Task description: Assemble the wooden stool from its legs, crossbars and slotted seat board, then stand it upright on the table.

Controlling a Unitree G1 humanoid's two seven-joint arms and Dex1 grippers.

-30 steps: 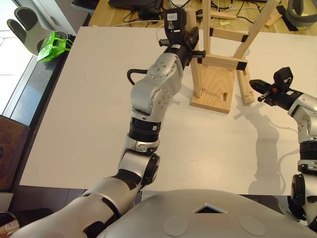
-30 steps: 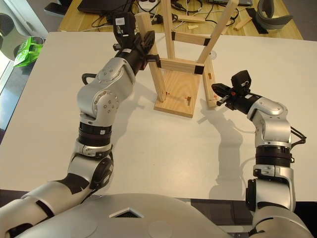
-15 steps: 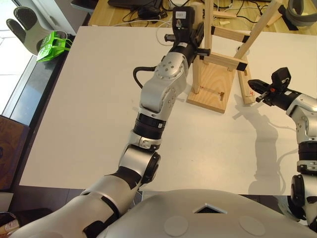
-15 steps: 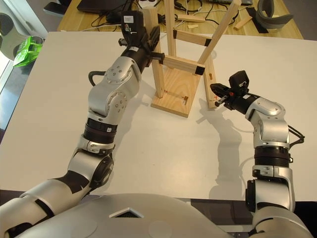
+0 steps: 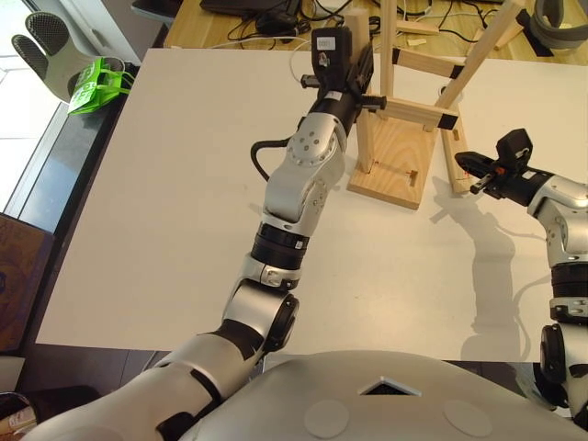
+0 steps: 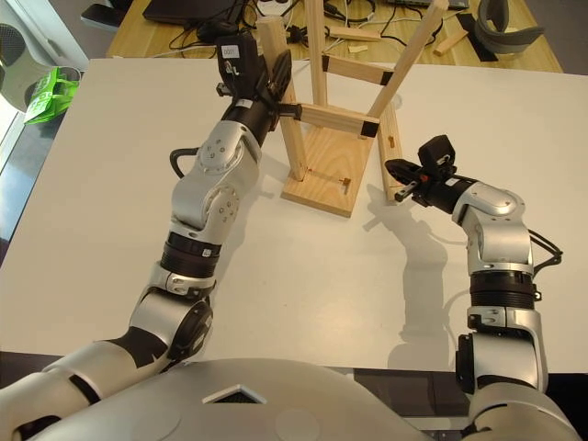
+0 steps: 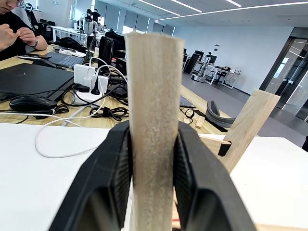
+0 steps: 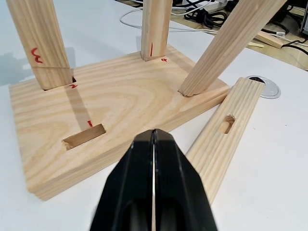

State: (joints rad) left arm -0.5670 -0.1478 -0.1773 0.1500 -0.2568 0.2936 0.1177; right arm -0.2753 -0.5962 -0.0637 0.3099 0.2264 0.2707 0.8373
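Observation:
The stool stands upside down, its slotted seat board (image 5: 393, 158) flat on the white table with three legs and crossbars (image 5: 415, 112) fitted. My left gripper (image 5: 360, 72) is shut on the near-left leg (image 7: 154, 110), high up by the crossbar. One slot (image 8: 84, 136) in the board is empty. A loose leg (image 8: 225, 139) with a mortise hole lies on the table against the board's right side. My right gripper (image 8: 154, 144) hovers just above that leg and the board's edge, fingers pressed together with nothing between them.
A wooden desk behind the table carries a laptop, a mouse, cables and spare wood pieces (image 5: 415, 28). A green object (image 5: 96, 84) sits off the table's left edge. A round cable port (image 8: 261, 86) lies near the loose leg. Bare tabletop (image 5: 184, 211) stretches to the left and front.
My left wrist has turned on the leg and the stool has shifted slightly left. The right gripper has crept left and down toward the loose leg.

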